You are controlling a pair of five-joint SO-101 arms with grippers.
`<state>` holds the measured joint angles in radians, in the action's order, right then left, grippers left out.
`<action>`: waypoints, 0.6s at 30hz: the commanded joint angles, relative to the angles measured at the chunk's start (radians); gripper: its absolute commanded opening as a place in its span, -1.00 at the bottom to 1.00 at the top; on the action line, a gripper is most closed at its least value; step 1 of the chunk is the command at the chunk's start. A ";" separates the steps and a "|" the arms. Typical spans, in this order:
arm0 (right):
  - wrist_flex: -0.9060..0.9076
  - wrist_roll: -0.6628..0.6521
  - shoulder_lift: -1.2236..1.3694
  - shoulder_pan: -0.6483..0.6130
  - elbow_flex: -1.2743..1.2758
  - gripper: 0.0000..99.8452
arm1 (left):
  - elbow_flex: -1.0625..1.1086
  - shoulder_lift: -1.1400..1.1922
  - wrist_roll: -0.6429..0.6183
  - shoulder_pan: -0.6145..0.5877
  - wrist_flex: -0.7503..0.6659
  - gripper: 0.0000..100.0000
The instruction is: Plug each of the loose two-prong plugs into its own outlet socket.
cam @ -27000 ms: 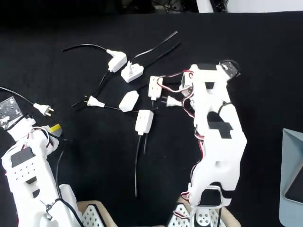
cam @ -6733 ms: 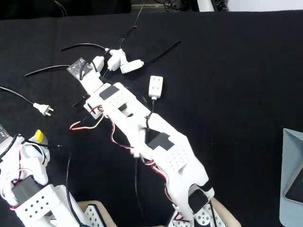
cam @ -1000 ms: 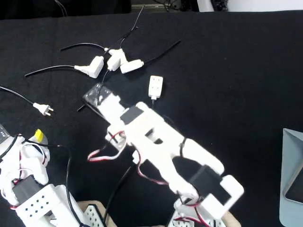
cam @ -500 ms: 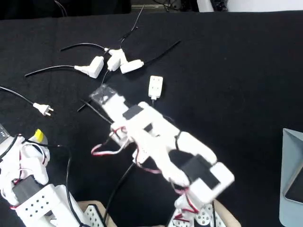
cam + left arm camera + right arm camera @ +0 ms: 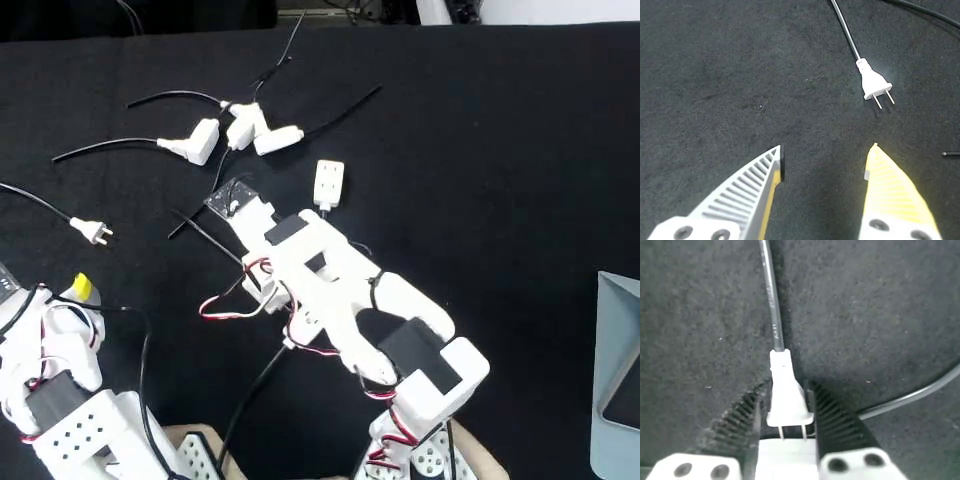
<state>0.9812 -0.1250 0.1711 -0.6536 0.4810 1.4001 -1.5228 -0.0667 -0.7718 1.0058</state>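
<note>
Our right pincer [image 5: 786, 388] grips a plug [image 5: 787, 407] at the counter's [image 5: 520, 150] middle, prongs toward the wrist. Next, we judge, they need pushing into the socket [image 5: 328, 183]. Our left pincer [image 5: 825, 147] gapes wide near another plug [image 5: 874, 85] by the left edge.

text: none readable | cable [image 5: 771, 300]: faint print on sheath, too blurred to make out
</note>
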 commanded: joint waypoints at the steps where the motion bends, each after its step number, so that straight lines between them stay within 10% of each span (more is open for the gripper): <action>1: 0.014 -0.009 -0.048 -0.011 -0.048 -0.98 | -0.008 -0.008 -0.003 -0.008 -0.021 -0.47; 18: -0.207 0.245 -0.303 -0.074 0.170 -0.67 | -0.008 -0.008 -0.003 -0.007 -0.021 -0.47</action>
<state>0.7449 0.0744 -0.0806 -0.7012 0.6559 1.4001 -1.5228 -0.0667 -0.7718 1.0058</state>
